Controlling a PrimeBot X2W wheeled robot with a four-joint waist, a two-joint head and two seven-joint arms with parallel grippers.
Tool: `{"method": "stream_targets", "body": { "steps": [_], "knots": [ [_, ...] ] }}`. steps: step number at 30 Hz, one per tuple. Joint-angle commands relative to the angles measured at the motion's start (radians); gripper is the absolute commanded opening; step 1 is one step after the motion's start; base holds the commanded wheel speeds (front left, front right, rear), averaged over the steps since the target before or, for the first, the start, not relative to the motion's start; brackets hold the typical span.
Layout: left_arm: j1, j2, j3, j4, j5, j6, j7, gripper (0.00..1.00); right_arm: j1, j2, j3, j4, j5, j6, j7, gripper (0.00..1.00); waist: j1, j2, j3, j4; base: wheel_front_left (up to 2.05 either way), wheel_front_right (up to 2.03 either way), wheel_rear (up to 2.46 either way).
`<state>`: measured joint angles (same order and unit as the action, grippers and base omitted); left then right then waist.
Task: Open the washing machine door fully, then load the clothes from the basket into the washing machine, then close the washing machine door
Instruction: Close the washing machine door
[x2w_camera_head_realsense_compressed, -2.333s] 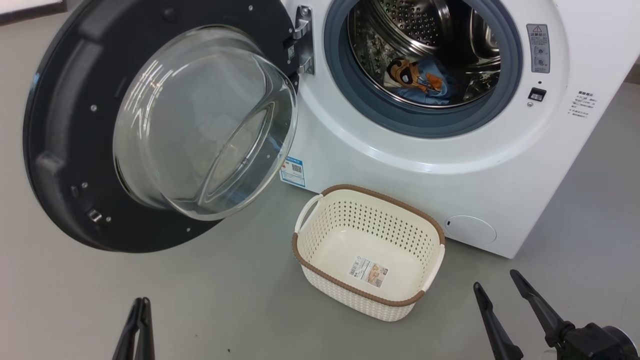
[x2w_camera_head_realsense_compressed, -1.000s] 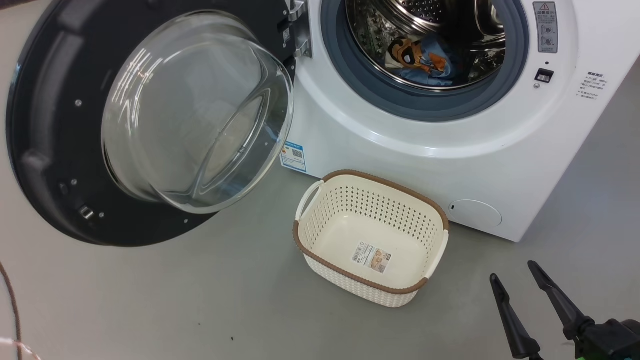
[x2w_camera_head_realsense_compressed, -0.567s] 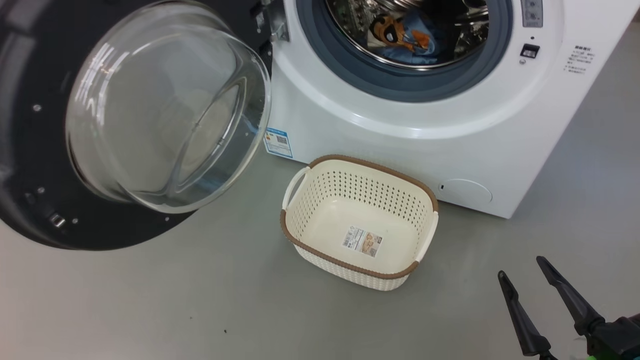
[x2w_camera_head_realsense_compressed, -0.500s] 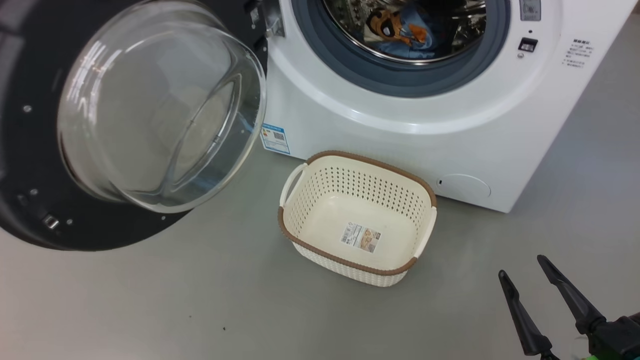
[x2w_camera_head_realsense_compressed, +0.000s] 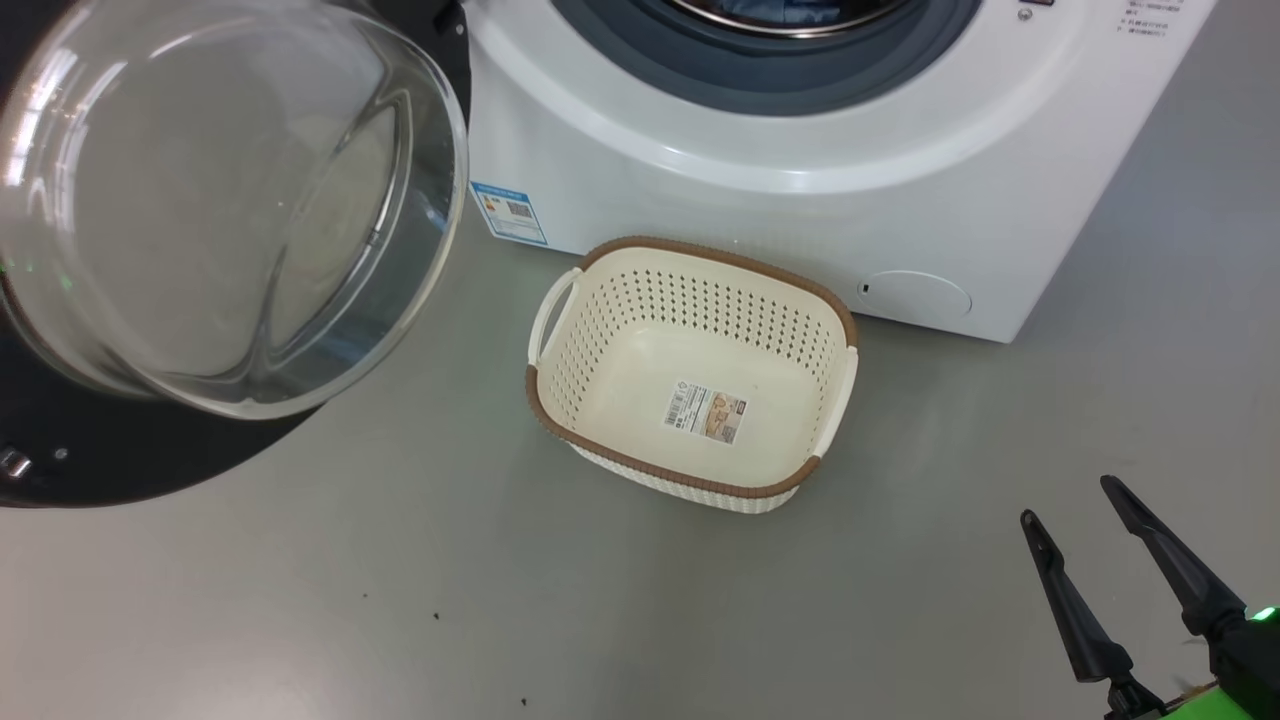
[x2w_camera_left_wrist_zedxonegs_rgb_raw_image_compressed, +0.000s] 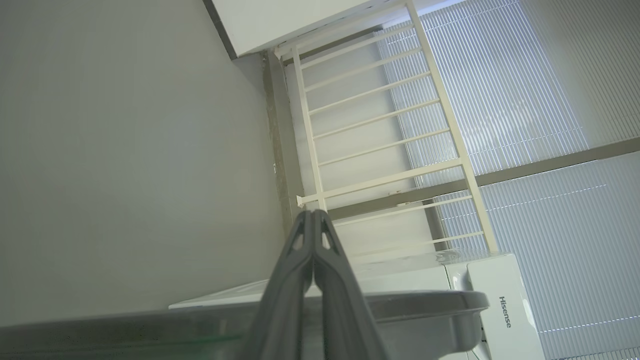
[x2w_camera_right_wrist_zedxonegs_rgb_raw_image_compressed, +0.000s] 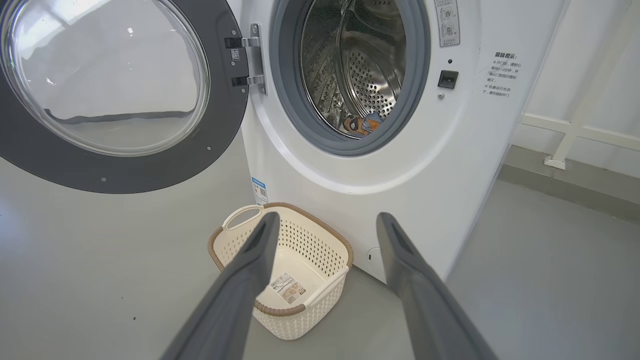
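**Door wide open, basket empty, clothes in the drum**

The right tool is seen with its two dark fingers spread wide apart and nothing held between them. Just beyond and below its tips, the basket stands on the grey floor, close against the front of the washing machine. Only a paper label is seen inside it. Higher up and ahead of the tool, the clothes lie as a small blue and orange heap at the bottom of the steel drum. To the tool's upper left, the washing machine door stands wide open on its hinge.

The left tool is shown with its fingers pressed together, empty. A grey curved edge lies beneath it, likely the door's rim. Whether it is touched cannot be told.

Loading is judged done, so only closing the door is left. The door is expected to feel heavy and rigid, swinging only about its hinge. Its glossy black rim may be slippery, and the glass bowl is breakable. A push is best placed on the rim at the side farthest from the hinge, not on the glass.
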<state>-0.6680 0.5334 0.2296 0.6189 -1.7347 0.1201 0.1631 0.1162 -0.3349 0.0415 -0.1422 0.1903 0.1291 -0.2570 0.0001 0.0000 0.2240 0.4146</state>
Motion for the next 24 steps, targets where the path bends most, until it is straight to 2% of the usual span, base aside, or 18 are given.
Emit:
{"method": "stream_targets", "body": {
  "steps": [1, 14, 24],
  "knots": [
    [-0.029, 0.066, 0.017, -0.014, 0.015, 0.003, 0.007, 0.0, -0.023, -0.026, 0.012, -0.027, 0.018, 0.002, -0.005, 1.0, -0.0001, 0.0, 0.021, -0.011, 0.0, 0.0, 0.0],
    [-0.025, 0.076, -0.045, -0.006, 0.052, 0.009, 0.074, 0.0, -0.036, -0.041, 0.005, -0.028, 0.025, 0.002, -0.005, 1.0, -0.0001, 0.0, 0.053, -0.013, 0.0, 0.0, 0.0],
    [0.017, 0.091, -0.085, -0.044, 0.048, -0.021, 0.191, 0.0, -0.039, -0.038, 0.006, -0.023, 0.023, 0.002, -0.005, 1.0, -0.0001, 0.0, 0.045, 0.0, 0.0, 0.0, 0.0]
  ]
}}
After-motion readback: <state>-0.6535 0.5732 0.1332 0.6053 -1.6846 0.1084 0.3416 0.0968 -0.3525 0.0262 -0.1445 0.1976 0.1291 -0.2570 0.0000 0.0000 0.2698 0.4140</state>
